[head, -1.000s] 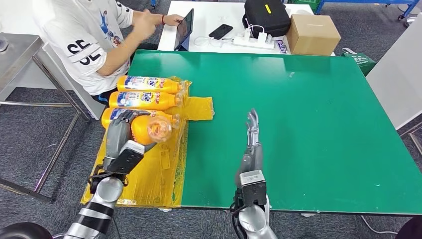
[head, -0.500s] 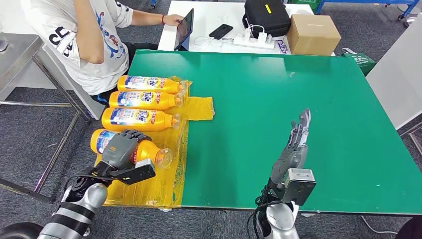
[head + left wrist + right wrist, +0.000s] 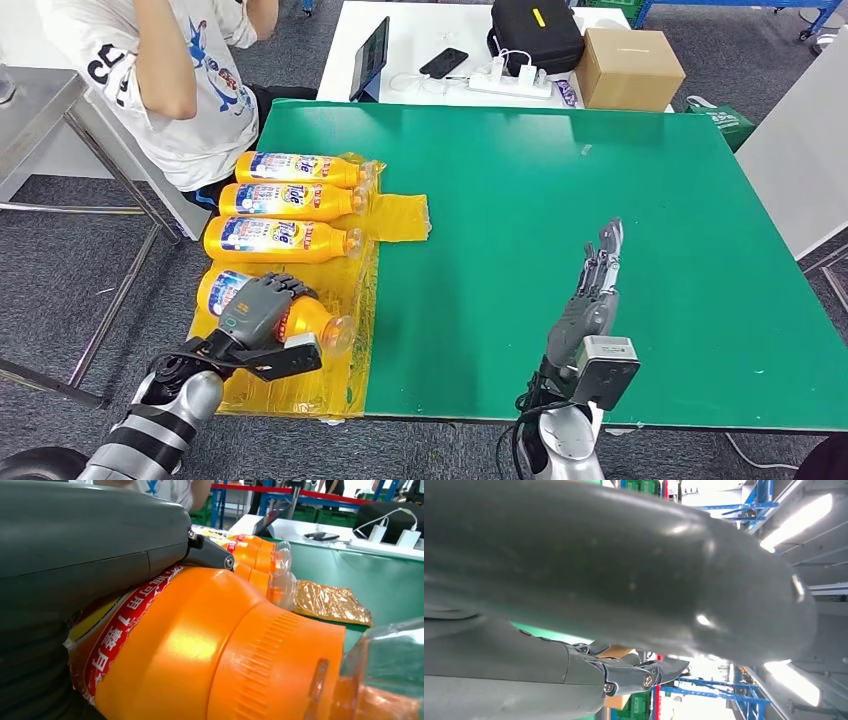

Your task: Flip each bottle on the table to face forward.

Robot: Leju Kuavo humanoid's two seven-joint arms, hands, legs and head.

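Head view: left hand (image 3: 262, 308) clamps fourth bottle (image 3: 305, 322) on yellow sheet (image 3: 330, 375), table's 8 o'clock edge, just below three label-up bottles (image 3: 283, 200). Right hand (image 3: 592, 285) holds nothing, fingers extended. Step: turning it; next, roll label up, release.

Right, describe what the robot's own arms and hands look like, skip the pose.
Both arms are silver metal; the left arm shows black bands. Each wrist carries a boxy camera block with black cables. The left robot hand and right robot hand are grey with darker fingers, under a smooth dark grey cover.
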